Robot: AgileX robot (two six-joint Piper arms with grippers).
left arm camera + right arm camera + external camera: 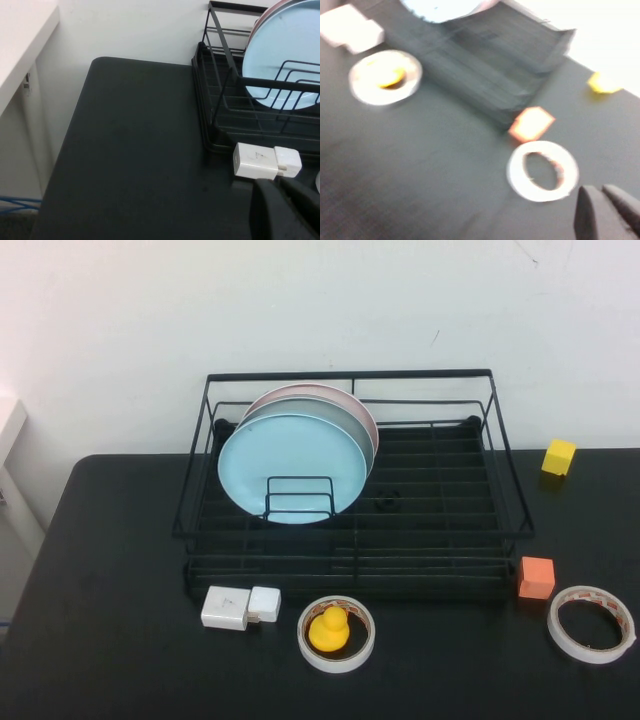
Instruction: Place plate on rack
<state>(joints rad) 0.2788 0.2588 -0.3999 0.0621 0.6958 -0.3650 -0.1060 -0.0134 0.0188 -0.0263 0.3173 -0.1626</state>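
The light blue plate (290,468) stands on edge in the left part of the black wire rack (440,540), leaning against the small wire loop divider (299,498). A pale grey-white plate (362,430) and a pink-rimmed plate (335,391) stand right behind it. The plate also shows in the left wrist view (280,55). My left gripper (277,182) is shut and empty, well above the table near the rack's front left corner. My right gripper (600,190) is shut and empty, over the table right of the rack. Neither arm shows in the high view.
In front of the rack lie a white charger block (240,607) and a tape ring with a yellow duck inside (335,632). An orange cube (536,577), a second tape ring (590,623) and a yellow cube (558,456) sit to the right.
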